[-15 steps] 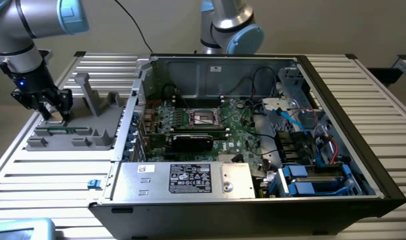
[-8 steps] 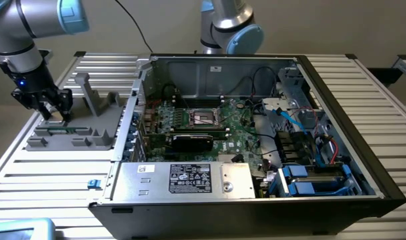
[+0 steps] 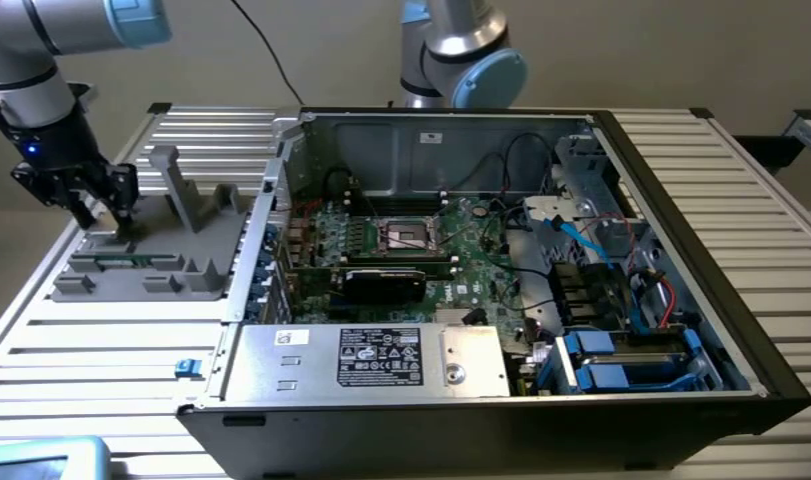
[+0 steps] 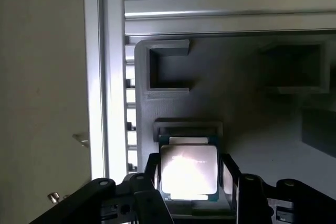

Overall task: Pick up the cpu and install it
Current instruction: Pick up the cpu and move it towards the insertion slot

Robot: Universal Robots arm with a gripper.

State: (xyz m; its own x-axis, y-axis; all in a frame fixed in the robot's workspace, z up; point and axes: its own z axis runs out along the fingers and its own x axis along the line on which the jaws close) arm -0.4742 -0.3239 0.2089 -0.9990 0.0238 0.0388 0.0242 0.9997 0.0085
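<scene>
- One small, flat, square cpu [image 4: 189, 171] with a shiny silver top sits in one grey moulded plastic fixture [image 3: 152, 270], at 9 o'clock from one open black computer case [image 3: 445, 440].
- One grey-and-blue arm [image 3: 32, 90] points straight down over the fixture; its black gripper [image 3: 102, 212] clasps the cpu by two opposite edges.

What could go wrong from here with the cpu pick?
1. The cpu lies in a tight recess of the grey fixture; with the gripper right at it, a tilted lift could snag or drop it.
2. The socket lies inside the open case, with cables nearby; the carry could clip the wall or a cable.
</scene>
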